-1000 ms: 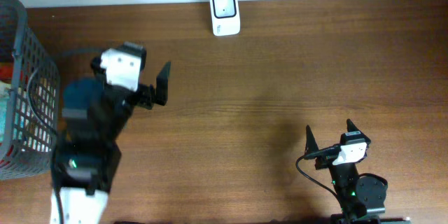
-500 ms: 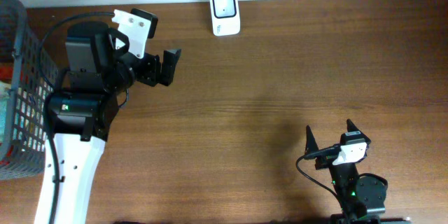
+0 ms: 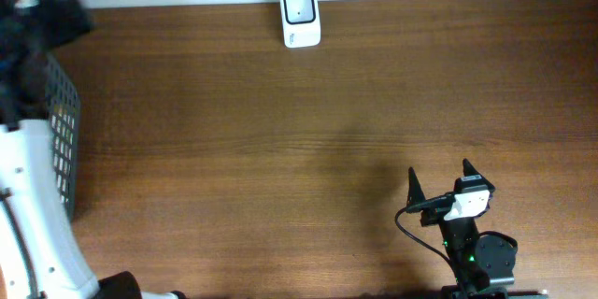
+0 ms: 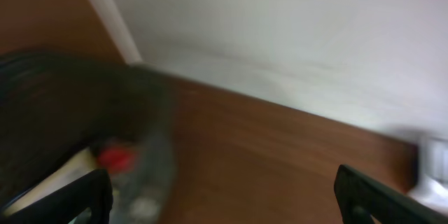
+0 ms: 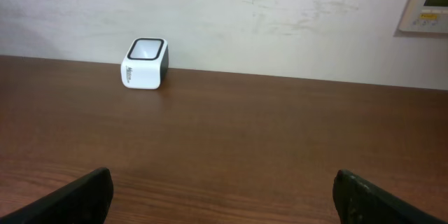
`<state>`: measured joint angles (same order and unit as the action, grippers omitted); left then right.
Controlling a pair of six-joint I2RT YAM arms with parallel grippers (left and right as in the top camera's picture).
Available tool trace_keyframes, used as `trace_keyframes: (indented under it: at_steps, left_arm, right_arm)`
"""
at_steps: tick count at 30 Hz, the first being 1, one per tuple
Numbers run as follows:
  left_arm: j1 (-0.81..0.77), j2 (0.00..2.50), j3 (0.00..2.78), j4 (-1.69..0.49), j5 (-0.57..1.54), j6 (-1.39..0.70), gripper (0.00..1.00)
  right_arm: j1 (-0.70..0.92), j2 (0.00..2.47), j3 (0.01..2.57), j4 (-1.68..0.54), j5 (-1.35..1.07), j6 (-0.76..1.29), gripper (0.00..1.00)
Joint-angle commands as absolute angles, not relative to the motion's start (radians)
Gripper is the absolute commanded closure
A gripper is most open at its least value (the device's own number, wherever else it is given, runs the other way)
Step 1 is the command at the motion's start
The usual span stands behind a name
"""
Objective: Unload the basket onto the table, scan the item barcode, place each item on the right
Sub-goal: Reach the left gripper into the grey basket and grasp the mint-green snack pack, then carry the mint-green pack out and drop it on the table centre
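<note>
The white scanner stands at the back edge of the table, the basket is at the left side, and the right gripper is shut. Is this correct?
Not quite: the right gripper is open and holds nothing, as the overhead view shows. The scanner does stand at the back edge of the table, and the basket is at the left side.

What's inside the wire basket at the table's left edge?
In the blurred left wrist view, the basket holds something red and a pale item; unidentifiable. Overhead, the left arm covers its interior.
</note>
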<state>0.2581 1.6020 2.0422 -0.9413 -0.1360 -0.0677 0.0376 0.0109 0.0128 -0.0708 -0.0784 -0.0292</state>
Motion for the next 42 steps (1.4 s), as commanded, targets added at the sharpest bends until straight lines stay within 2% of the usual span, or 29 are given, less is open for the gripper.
trace_keyframes:
  at_steps: [1, 6, 11, 18, 20, 24, 25, 26, 27, 29, 31, 35, 38, 42]
  left_arm:
    - [0.427, 1.609, 2.063, -0.962, -0.154, -0.124, 0.01]
    - [0.659, 1.701, 2.062, -1.018, -0.154, -0.191, 0.02]
    - [0.728, 1.844, 2.040, -1.048, -0.147, -0.185, 0.05]
    - [0.807, 1.949, 1.814, -0.862, -0.074, 0.139, 0.05]
    - [0.830, 2.006, 1.778, -0.809, 0.093, 0.276, 0.03]
    - [0.836, 2.117, 1.772, -0.801, 0.105, 0.294, 0.06]
    - [0.836, 2.139, 1.771, -0.802, 0.105, 0.294, 0.14]
    - [0.836, 2.145, 1.771, -0.804, 0.105, 0.293, 0.27]
    - [0.836, 2.145, 1.771, -0.803, 0.105, 0.293, 0.41]
    - [0.836, 2.145, 1.772, -0.801, 0.106, 0.272, 0.76]
    - [0.836, 2.136, 1.789, -0.803, 0.109, 0.221, 0.99]
    - [0.833, 2.043, 1.932, -0.824, 0.133, 0.108, 1.00]
    - [0.816, 1.859, 2.106, -0.848, 0.226, 0.010, 1.00]
    - [0.665, 1.634, 2.123, -0.968, 0.286, 0.010, 1.00]
  right_arm:
    - [0.045, 0.004, 0.006, -0.073, -0.074, -0.022, 0.01]
    - [0.045, 0.003, 0.006, -0.073, -0.074, -0.022, 0.01]
    - [0.045, 0.004, 0.006, -0.073, -0.074, -0.022, 0.01]
    - [0.045, 0.004, 0.006, -0.073, -0.074, -0.022, 0.01]
    - [0.045, 0.004, 0.006, -0.073, -0.074, -0.022, 0.01]
    - [0.045, 0.004, 0.006, -0.073, -0.073, -0.022, 0.01]
    - [0.045, 0.004, 0.006, -0.073, -0.074, -0.022, 0.01]
    - [0.045, 0.003, 0.006, -0.073, -0.074, -0.022, 0.01]
    - [0.045, 0.004, 0.006, -0.072, -0.074, -0.022, 0.01]
    - [0.045, 0.004, 0.006, -0.073, -0.073, -0.022, 0.01]
    - [0.045, 0.004, 0.006, -0.073, -0.074, -0.022, 0.01]
    - [0.045, 0.004, 0.006, -0.072, -0.073, -0.022, 0.01]
    - [0.045, 0.004, 0.006, -0.073, -0.073, -0.022, 0.01]
    - [0.045, 0.004, 0.006, -0.073, -0.073, -0.022, 0.01]
